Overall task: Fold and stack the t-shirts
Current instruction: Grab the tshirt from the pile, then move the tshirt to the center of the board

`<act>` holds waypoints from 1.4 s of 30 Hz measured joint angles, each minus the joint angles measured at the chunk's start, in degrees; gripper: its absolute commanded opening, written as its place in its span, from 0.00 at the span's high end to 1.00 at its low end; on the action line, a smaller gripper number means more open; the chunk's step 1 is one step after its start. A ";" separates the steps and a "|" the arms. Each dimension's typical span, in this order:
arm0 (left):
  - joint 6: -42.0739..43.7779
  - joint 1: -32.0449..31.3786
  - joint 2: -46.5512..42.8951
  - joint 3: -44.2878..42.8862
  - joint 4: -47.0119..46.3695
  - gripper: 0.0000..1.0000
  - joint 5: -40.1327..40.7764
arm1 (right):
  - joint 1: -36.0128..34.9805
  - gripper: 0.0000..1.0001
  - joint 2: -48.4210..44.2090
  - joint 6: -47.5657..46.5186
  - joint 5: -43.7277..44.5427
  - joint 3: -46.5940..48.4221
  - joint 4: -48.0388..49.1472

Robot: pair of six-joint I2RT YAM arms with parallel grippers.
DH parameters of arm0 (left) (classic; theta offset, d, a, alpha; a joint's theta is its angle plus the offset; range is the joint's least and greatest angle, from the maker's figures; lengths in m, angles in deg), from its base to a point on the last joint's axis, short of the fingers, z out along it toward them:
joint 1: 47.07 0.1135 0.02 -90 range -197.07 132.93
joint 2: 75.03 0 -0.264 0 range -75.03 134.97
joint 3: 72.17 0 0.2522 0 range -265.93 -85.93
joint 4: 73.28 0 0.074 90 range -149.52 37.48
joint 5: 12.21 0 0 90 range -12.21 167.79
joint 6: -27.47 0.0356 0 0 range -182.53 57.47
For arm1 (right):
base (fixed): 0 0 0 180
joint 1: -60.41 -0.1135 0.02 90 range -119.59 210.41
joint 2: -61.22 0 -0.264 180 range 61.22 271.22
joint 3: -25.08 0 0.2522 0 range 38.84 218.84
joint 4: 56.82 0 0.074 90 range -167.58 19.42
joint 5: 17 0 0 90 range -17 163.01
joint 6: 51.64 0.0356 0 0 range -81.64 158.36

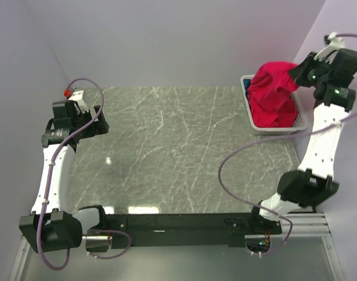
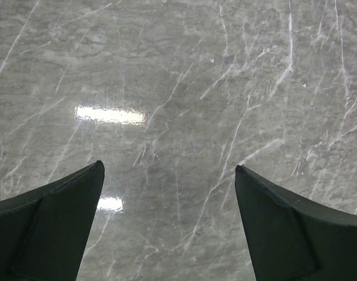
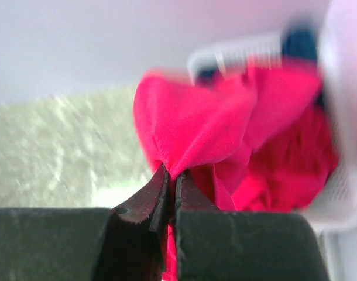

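My right hand (image 3: 170, 174) pinches a fold of a red t-shirt (image 3: 193, 123) over the basket (image 1: 273, 129); my left hand (image 2: 170, 166) hangs spread above the desk (image 2: 196, 76).

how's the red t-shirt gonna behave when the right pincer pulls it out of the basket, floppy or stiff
Probably very floppy: the red t-shirt bunches and hangs in folds from a single pinch by the right pincer. Likely light for its size, being thin cloth. It may drag other cloth along, since its lower part lies piled in the basket.

right pincer (image 1: 295, 74): gripping red t-shirt (image 1: 271, 88) | above basket (image 1: 249, 112) | left pincer (image 1: 100, 122): over table (image 1: 178, 146)
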 measured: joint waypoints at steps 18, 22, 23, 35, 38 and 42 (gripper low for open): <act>-1.79 0.00 -0.87 -2.97 -0.09 0.01 0.07 | -5.25 1.00 -12.68 17.00 -9.20 11.19 27.15; -2.51 0.00 -1.51 -3.15 -0.04 0.01 0.57 | -12.59 1.00 -13.51 18.60 -9.51 14.36 30.84; -2.73 0.00 -1.64 -3.28 -0.02 0.01 0.76 | -15.26 1.00 -14.05 18.47 -9.49 14.64 31.41; -2.54 0.00 -0.68 -6.82 1.95 0.01 0.83 | -36.83 0.81 -22.58 13.09 -3.76 2.01 34.16; -1.14 0.00 -0.44 -6.88 3.06 0.01 -0.79 | -41.05 0.17 -24.85 11.76 -2.29 -9.38 34.62; 1.40 0.00 -1.18 -6.69 3.34 0.01 -4.42 | -43.54 0.11 -23.12 9.40 -1.73 -21.35 31.21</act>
